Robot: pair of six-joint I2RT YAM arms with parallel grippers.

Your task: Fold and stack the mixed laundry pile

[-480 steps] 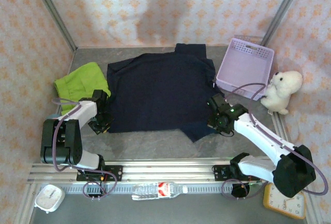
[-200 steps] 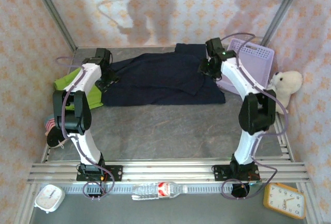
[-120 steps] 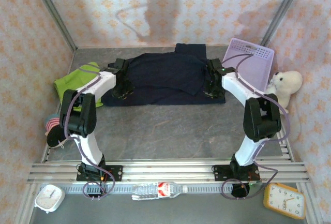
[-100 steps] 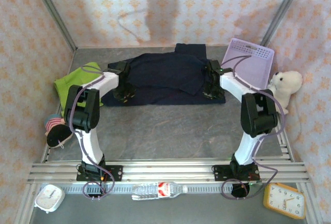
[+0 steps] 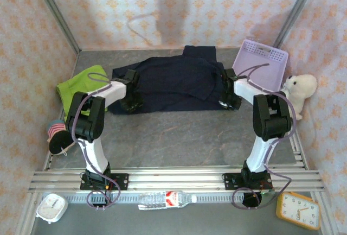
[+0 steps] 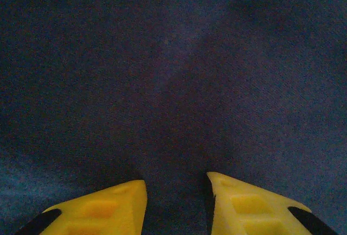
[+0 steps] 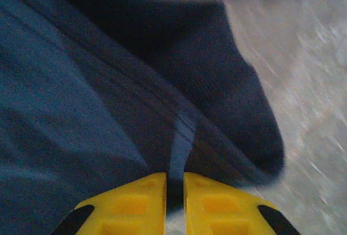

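Note:
The dark navy garment lies folded in half across the back of the table; navy cloth spreads under the left wrist camera. My left gripper is down on its near left edge, jaws partly open with flat navy cloth below the yellow fingers. At the near right corner, my right gripper pinches a thin ridge of the navy garment between nearly touching fingertips. A lime-green garment lies crumpled at the left, apart from both grippers.
A lavender basket stands at the back right, a white plush bear beside it. A striped sock-like item lies by the left wall. Bare grey table stretches before the navy cloth. Bottle and clocks sit past the rail.
Both grippers folded the garment's near side back and came to its new near edge; the right one is closing on the cloth. Over the last half second they shifted slightly nearer.

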